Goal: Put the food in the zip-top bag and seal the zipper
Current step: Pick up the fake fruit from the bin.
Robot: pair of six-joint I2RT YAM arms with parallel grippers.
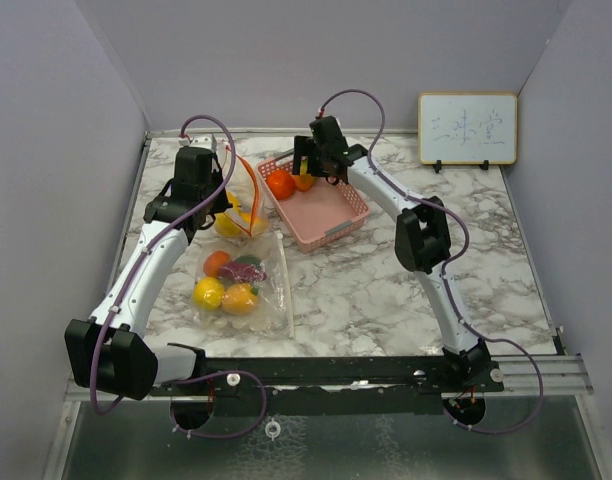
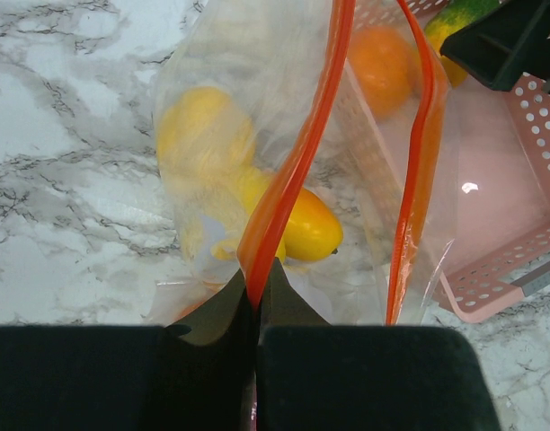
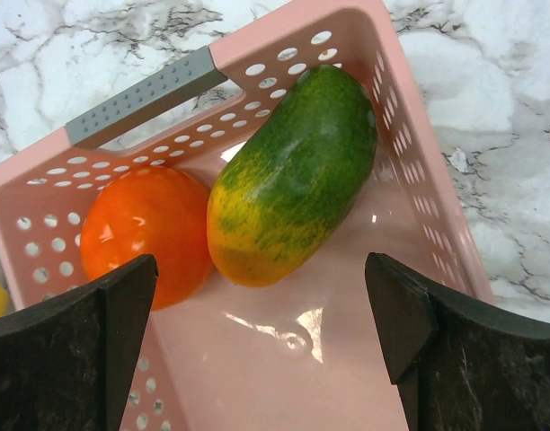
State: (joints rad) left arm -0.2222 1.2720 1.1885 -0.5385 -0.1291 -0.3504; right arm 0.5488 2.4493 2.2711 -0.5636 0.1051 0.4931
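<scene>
Your left gripper [image 2: 256,301] is clamped on the orange zipper strip [image 2: 297,153] of the zip-top bag [image 2: 217,49]. Its fingers are pressed together, and the strip runs up from between them. The bag's mouth stands open: the second zipper strip [image 2: 417,153] rises apart from the first, to its right in the left wrist view. Yellow food [image 2: 304,226], at least two pieces, lies inside the bag, low against its film, over the marble table [image 2: 59,180]. In the top view this bag sits just left of the pink basket [image 1: 336,212]. Whether the two touch cannot be told.

Your right gripper [image 3: 261,287] hangs over the basket with its fingers wide apart, holding nothing. Below it a green-and-yellow fruit [image 3: 293,175] lies tilted along the perforated wall. An orange fruit [image 3: 145,233] sits right against its lower end. Both lie at the end of the basket under the grey handle [image 3: 145,94].

A second bag [image 1: 276,305] lies flat on the table, nearer your arm bases. It holds an orange piece [image 1: 217,262], a purple piece [image 1: 248,270], a yellow piece [image 1: 208,292] and a yellow-orange piece [image 1: 240,298]. Whether its zipper is closed cannot be told.

A whiteboard [image 1: 467,128] stands at the far right edge of the table.
</scene>
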